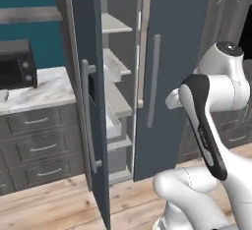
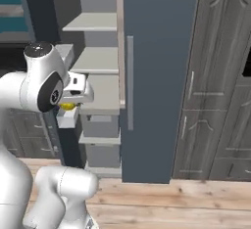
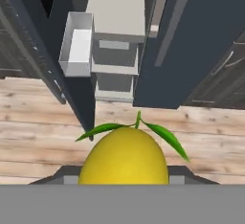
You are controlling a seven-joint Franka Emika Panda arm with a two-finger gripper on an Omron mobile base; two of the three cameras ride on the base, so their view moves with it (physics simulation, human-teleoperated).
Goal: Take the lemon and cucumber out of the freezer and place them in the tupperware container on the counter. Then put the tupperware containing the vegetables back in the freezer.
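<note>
The pincer (image 2: 67, 106) is clamped on the lemon (image 3: 123, 157), which sits at 6 o'clock in the hand view with its green leaves spread toward 10 and 2 o'clock. In the right base view the fruit is a yellow speck under the white hand, just outside the freezer (image 2: 159, 76), whose door (image 1: 86, 96) stands open.

By my reading, 1 of 2 items is out of the freezer but not yet delivered. Its trip to the tupperware container, the cucumber's retrieval and the container's return are all left. The counter (image 1: 47, 90) lies at 9 o'clock in the left base view.

The arm folds back on itself, elbow high, forearm angled down toward the floor, hand pointing at the freezer's lower shelves.
</note>
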